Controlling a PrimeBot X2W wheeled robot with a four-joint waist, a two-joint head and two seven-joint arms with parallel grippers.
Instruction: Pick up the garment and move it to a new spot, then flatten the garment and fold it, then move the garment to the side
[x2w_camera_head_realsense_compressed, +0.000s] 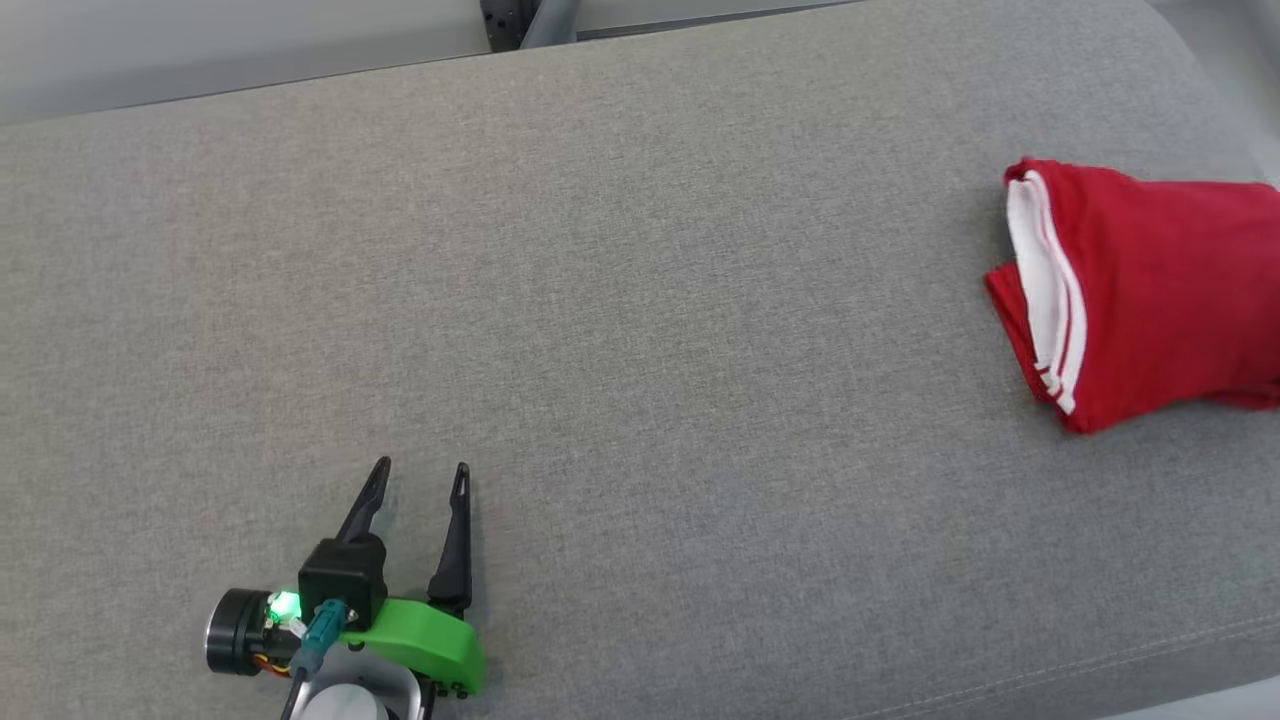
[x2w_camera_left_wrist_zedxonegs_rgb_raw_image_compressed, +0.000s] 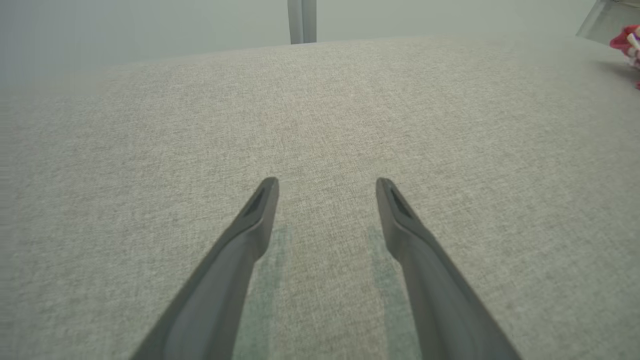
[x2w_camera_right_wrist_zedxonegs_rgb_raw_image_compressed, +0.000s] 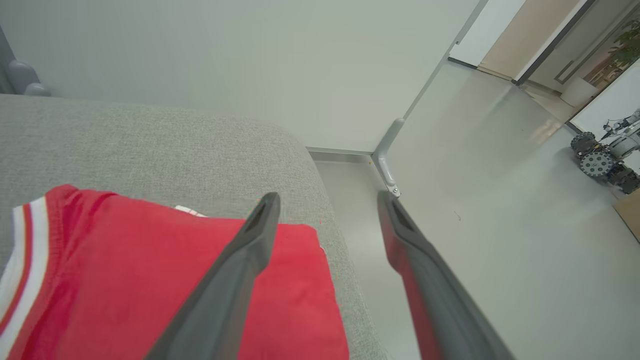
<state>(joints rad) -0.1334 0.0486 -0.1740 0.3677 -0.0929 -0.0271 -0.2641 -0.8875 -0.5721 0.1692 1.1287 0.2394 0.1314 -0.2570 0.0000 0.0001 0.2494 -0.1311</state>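
The garment (x2w_camera_head_realsense_compressed: 1150, 290) is red with white striped trim, folded into a compact bundle at the far right of the grey cushion (x2w_camera_head_realsense_compressed: 640, 330). In the right wrist view the garment (x2w_camera_right_wrist_zedxonegs_rgb_raw_image_compressed: 135, 280) lies just below and left of my right gripper (x2w_camera_right_wrist_zedxonegs_rgb_raw_image_compressed: 327, 200), whose fingers are spread apart and hold nothing; one finger crosses over the cloth, the other hangs past the cushion's edge above the floor. My left gripper (x2w_camera_head_realsense_compressed: 420, 478) rests open at the lower left of the cushion, far from the garment. In the left wrist view that gripper (x2w_camera_left_wrist_zedxonegs_rgb_raw_image_compressed: 327, 184) stands over bare fabric, with the garment (x2w_camera_left_wrist_zedxonegs_rgb_raw_image_compressed: 627, 42) a small red patch at the far right.
The cushion's rounded right edge (x2w_camera_right_wrist_zedxonegs_rgb_raw_image_compressed: 325, 200) drops to a pale floor (x2w_camera_right_wrist_zedxonegs_rgb_raw_image_compressed: 500, 210). A metal frame leg (x2w_camera_right_wrist_zedxonegs_rgb_raw_image_compressed: 387, 165) stands by the wall. A wheeled machine (x2w_camera_right_wrist_zedxonegs_rgb_raw_image_compressed: 607, 160) sits far off at the right. Another grey post (x2w_camera_left_wrist_zedxonegs_rgb_raw_image_compressed: 302, 21) rises behind the cushion.
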